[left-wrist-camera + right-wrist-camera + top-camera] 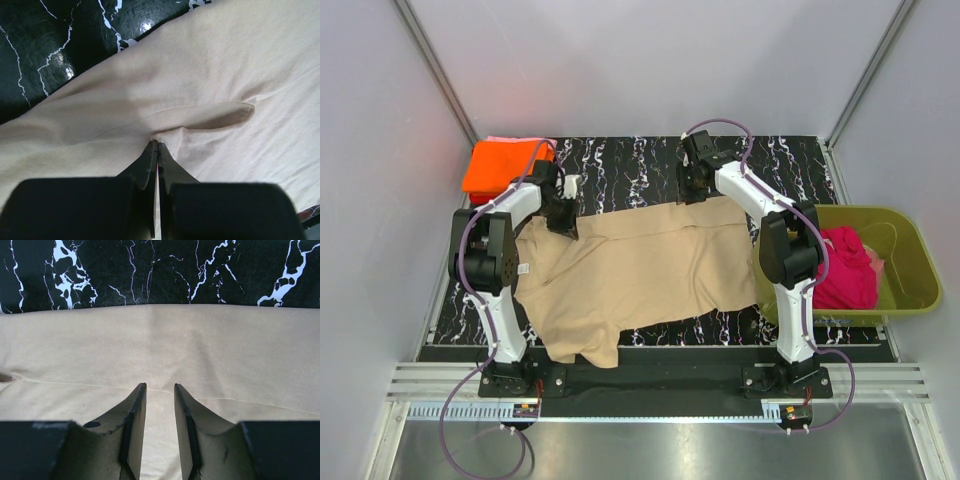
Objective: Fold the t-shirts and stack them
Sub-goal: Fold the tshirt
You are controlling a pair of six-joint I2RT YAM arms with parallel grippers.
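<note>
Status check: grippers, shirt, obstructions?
Left gripper shut on tan-beige cloth t-shirt. Right gripper open over it. Shirt spread, far side folded in. No obstruction seen.

I have both arms reaching forward from their bases, elbows bent. The left arm (492,245) angles inward, and the left gripper (155,146) is tipped down with its fingers (146,167) pressed together, pinching a pucker of the tan t-shirt (225,75). The right arm (788,250) stretches farther out. The right gripper (160,388) points down, fingers (134,412) slightly parted.
</note>
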